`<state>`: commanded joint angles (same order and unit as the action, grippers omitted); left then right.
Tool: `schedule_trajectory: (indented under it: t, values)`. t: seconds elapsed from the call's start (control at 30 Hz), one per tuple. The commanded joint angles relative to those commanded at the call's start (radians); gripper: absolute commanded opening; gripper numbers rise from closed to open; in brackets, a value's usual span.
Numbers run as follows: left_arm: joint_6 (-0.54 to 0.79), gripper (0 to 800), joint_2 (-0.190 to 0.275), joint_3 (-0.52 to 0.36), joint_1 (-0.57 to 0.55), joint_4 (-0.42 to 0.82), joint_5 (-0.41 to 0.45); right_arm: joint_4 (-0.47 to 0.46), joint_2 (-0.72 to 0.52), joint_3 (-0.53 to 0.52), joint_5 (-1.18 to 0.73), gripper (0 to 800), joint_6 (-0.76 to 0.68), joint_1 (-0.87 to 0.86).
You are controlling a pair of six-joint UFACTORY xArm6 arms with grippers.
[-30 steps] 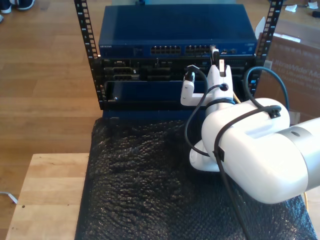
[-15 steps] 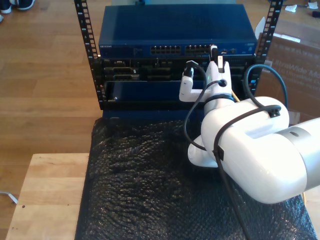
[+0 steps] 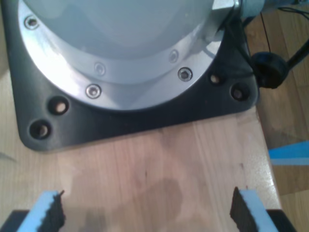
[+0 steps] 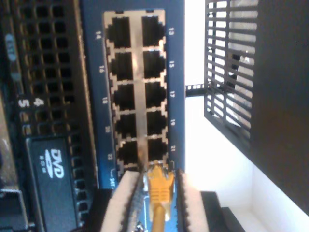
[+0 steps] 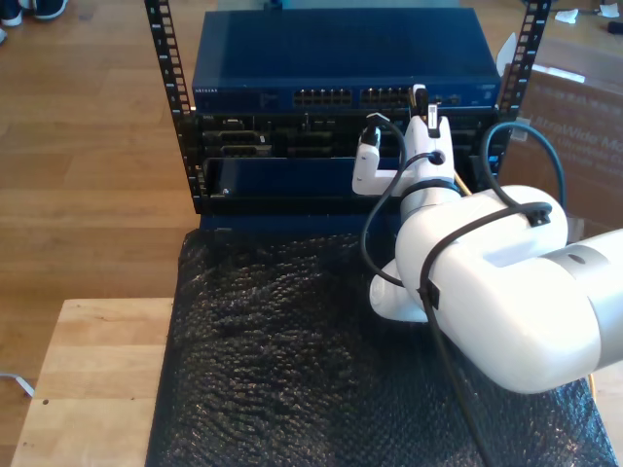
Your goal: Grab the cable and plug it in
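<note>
The yellow cable (image 4: 159, 188) is pinched between the white pads of my second gripper (image 4: 157, 178), which is shut on it just behind the plug. Its tip sits at the last ports of the blue switch's port block (image 4: 137, 87); whether it is inside a port I cannot tell. In the exterior view my second gripper (image 5: 421, 100) is right at the front of the switch (image 5: 341, 68), at the port group toward the exterior view's right. My first gripper (image 3: 147, 212) stands open over a wooden table (image 3: 154, 164), with nothing between its blue-backed fingers.
The switch sits in a black rack (image 5: 165, 88) above a server with a DVD drive (image 4: 48, 164). A black bubble-wrap mat (image 5: 273, 341) covers the table before the rack. A cardboard box (image 5: 574, 136) stands at the exterior view's right. An arm's round base plate (image 3: 125, 111) faces my first gripper.
My second gripper has moved a little farther toward the switch's ports with the cable in it.
</note>
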<state>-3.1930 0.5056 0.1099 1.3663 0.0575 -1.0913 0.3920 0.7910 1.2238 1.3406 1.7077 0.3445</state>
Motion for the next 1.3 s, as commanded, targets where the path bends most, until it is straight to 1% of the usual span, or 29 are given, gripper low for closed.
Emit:
schedule_trajectory:
  t: [0.03,0.13,0.3,0.4,0.47,0.7,0.73,0.83,0.9,1.07,1.23,1.3]
  values:
    - [0.000,800,0.000,0.000,0.000,0.000,0.000,0.000,-0.014,-0.015,-0.008,394,0.000,0.002]
    - [0.000,800,0.000,0.000,0.000,0.000,0.002,0.000,-0.058,-0.057,-0.034,433,-0.002,0.006]
    - [0.000,800,0.000,-0.002,0.000,0.000,0.002,0.002,-0.143,-0.146,-0.109,579,-0.002,0.018]
    - [0.000,800,0.000,-0.002,0.000,0.000,0.000,0.002,-0.209,-0.213,-0.169,642,-0.002,0.018]
    - [0.000,800,0.000,0.000,0.000,0.000,0.000,0.000,-0.252,-0.267,-0.206,670,-0.003,0.018]
    - [0.000,800,0.000,-0.002,0.000,0.000,0.002,0.000,-0.420,-0.427,-0.311,671,-0.002,0.015]
    - [0.000,800,0.000,0.000,0.000,0.000,0.000,-0.002,-0.448,-0.446,-0.334,676,0.000,0.014]
    - [0.000,800,0.000,-0.002,0.000,0.000,0.000,-0.005,-0.522,-0.491,-0.428,725,0.002,0.006]
    - [0.000,800,0.000,0.000,0.000,0.000,0.000,-0.006,-0.569,-0.517,-0.508,728,0.003,-0.012]
    - [0.000,800,0.000,0.000,0.000,0.000,0.000,-0.043,-0.692,-0.562,-0.727,723,0.031,-0.098]
    - [0.000,800,0.000,0.000,0.000,0.000,0.000,-0.064,-0.787,-0.566,-0.942,723,0.044,-0.190]
    - [0.000,800,0.000,0.000,0.000,0.000,0.002,-0.091,-0.819,-0.566,-1.005,726,0.072,-0.244]
